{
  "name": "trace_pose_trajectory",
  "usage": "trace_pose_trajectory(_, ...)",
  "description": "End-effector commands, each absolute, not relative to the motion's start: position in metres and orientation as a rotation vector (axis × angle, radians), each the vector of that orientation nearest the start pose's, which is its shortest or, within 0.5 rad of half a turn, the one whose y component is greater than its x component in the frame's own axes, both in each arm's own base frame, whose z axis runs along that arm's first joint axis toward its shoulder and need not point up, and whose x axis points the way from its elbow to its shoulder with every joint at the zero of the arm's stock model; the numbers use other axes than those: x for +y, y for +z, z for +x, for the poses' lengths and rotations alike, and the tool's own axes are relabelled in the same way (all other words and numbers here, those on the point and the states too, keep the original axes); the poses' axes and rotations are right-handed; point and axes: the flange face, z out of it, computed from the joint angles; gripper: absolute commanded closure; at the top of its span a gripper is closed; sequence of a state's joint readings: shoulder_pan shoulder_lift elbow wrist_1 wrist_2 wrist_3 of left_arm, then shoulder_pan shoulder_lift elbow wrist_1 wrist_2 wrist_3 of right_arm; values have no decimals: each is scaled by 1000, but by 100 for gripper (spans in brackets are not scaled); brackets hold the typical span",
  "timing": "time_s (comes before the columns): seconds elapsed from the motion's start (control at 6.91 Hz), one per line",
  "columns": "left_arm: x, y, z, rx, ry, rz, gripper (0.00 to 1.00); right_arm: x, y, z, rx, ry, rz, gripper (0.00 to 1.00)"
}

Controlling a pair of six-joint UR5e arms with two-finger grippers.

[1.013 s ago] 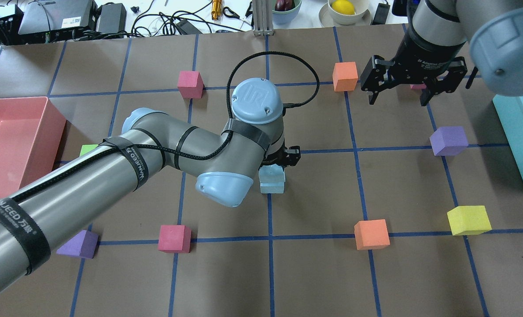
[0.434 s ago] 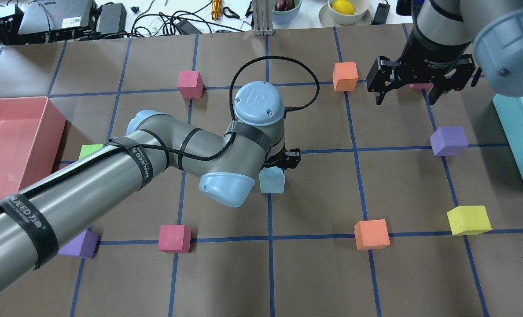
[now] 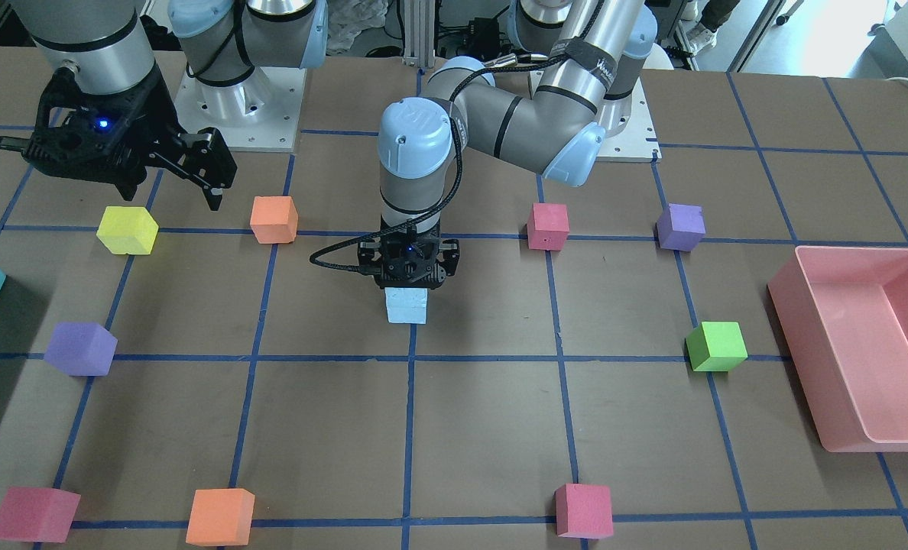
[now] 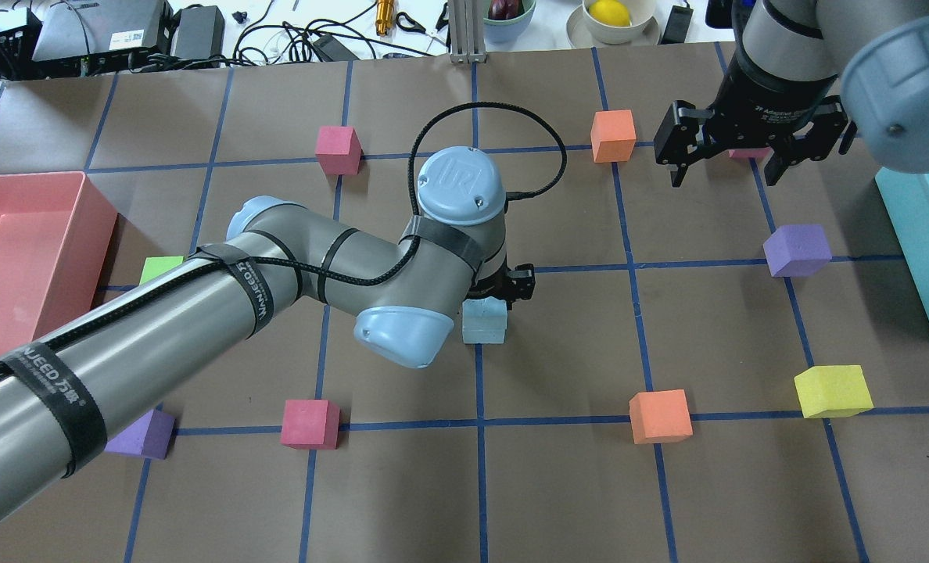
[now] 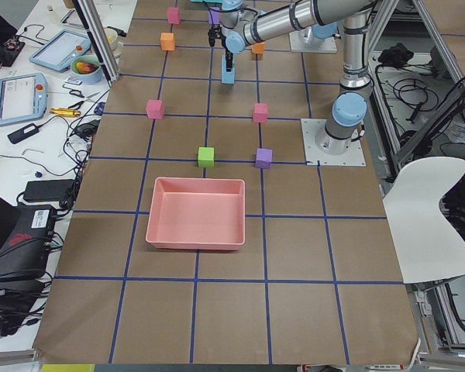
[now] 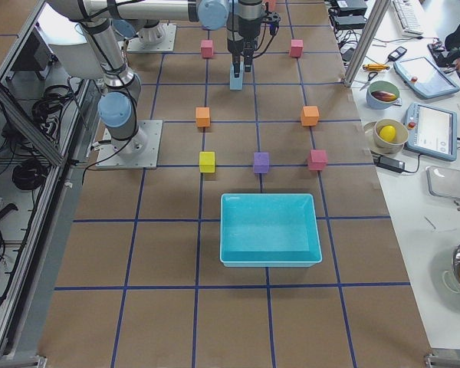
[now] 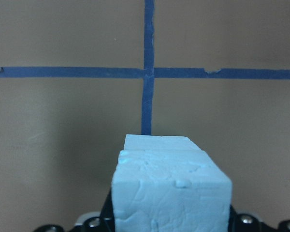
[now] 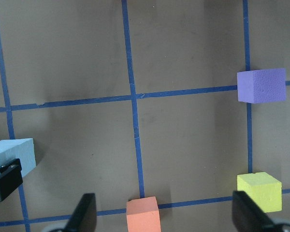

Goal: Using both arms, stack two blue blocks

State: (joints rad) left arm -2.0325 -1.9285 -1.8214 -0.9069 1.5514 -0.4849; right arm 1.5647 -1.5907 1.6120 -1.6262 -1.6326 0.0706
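Two pale sky-blue foam cubes [image 4: 484, 322] stand at the middle of the brown, blue-taped worktop [image 4: 574, 485], apparently one on the other, just beside a tape crossing. The left gripper [image 3: 408, 279] is opening around the upper cube [image 7: 171, 193], which rests over the lower cube [image 3: 406, 307]. The right gripper [image 4: 725, 178] hangs spread wide and empty, well apart. Foam this light and soft likely dents under pressure, so a gentle pinch on opposite flat sides suits it. The matte, scuffed faces should not slip.
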Motion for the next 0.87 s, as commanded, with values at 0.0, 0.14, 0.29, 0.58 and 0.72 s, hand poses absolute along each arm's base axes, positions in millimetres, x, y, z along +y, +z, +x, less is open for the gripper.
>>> trace_pose_trajectory(0.0,-456,261,-376,3192,-113,-26,0,-487,483,124,3199,-57,122,0)
trace_pose_trajectory(0.14,-460,279,-366,3201,-161,-16,0,-487,484,124,3201,-57,120,0)
trace_pose_trajectory(0.29,-466,302,-345,3197,-172,8,0,-487,484,124,3201,-57,120,0)
trace_pose_trajectory(0.58,-492,395,-262,3165,-81,46,0,-482,487,125,3198,-52,114,0)
trace_pose_trajectory(0.72,-507,445,-206,3150,-4,82,0,-481,488,127,3189,-49,111,0)
